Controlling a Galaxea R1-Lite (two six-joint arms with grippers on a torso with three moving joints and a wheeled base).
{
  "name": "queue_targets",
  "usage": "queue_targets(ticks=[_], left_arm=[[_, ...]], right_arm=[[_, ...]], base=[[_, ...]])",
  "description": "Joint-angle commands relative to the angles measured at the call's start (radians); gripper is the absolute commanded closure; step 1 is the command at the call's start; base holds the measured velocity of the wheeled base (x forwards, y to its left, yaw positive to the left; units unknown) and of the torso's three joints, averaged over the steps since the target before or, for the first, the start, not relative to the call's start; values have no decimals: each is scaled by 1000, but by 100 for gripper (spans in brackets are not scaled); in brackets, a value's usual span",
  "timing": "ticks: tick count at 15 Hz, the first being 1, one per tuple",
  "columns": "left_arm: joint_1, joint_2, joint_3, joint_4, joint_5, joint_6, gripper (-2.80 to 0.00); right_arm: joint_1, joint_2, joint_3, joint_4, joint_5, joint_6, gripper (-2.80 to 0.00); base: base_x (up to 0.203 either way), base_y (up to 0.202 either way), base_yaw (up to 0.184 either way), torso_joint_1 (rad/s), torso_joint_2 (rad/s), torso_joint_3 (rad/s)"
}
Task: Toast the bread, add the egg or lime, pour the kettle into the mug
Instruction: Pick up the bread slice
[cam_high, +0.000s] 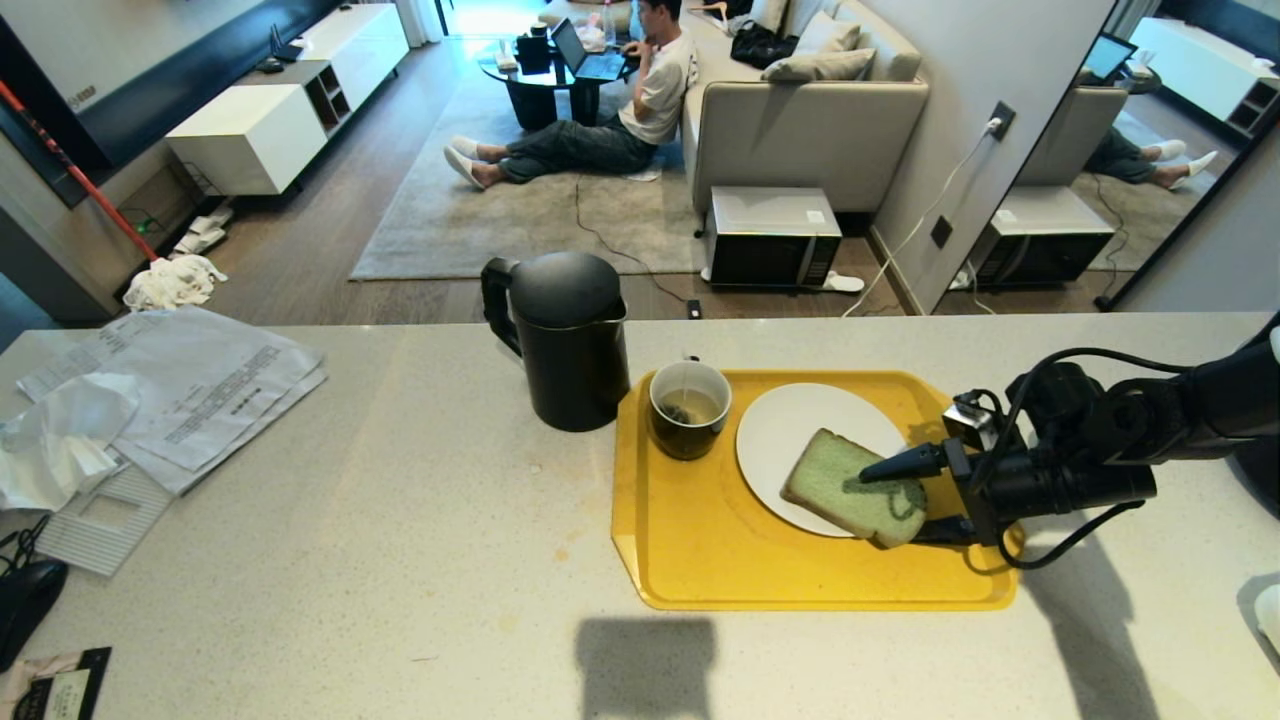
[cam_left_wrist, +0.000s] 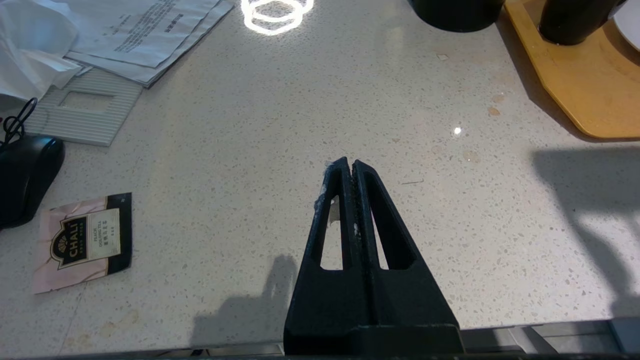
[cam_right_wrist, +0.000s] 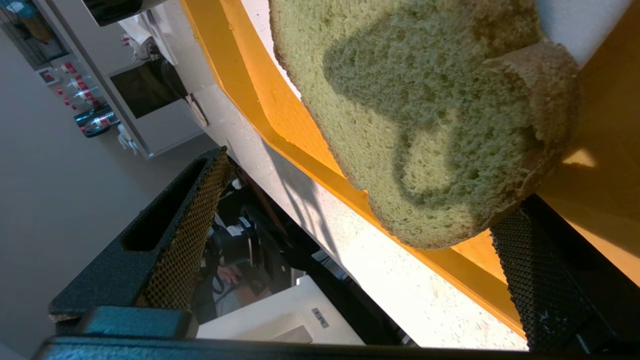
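A pale speckled countertop (cam_high: 400, 520) fills the lower frame, with papers (cam_high: 190, 385) at the left edge. Centre frame stands the black kettle (cam_high: 560, 340), just left of a yellow tray (cam_high: 700, 540) bearing the mug (cam_high: 690, 408) and a white plate (cam_high: 790, 430). The green bread (cam_high: 850, 485) lies half on the plate, overhanging onto the tray. The right gripper (cam_high: 905, 497) reaches in from the right edge, its fingers spread wide, one above and one below the slice's rounded end. The left gripper (cam_left_wrist: 351, 165), fingers pressed together, hovers over bare countertop near a tea sachet (cam_left_wrist: 82, 242).
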Motion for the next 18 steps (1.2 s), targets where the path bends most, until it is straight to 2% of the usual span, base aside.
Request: queue_targets(ticks=[1, 7, 8, 18], left_arm=[[0, 0, 1, 0, 0, 0, 0], [0, 2, 0, 0, -1, 0, 0], [0, 2, 0, 0, 0, 0, 0], [0, 2, 0, 0, 0, 0, 0]], right_arm=[[-1, -6, 6, 2, 6, 2, -280], [-2, -9, 20, 2, 3, 1, -280], [-1, -8, 22, 2, 3, 1, 0], [-3, -33, 24, 4, 4, 1, 0]], base=[[0, 0, 0, 0, 0, 0], [0, 0, 0, 0, 0, 0], [0, 0, 0, 0, 0, 0], [0, 0, 0, 0, 0, 0]])
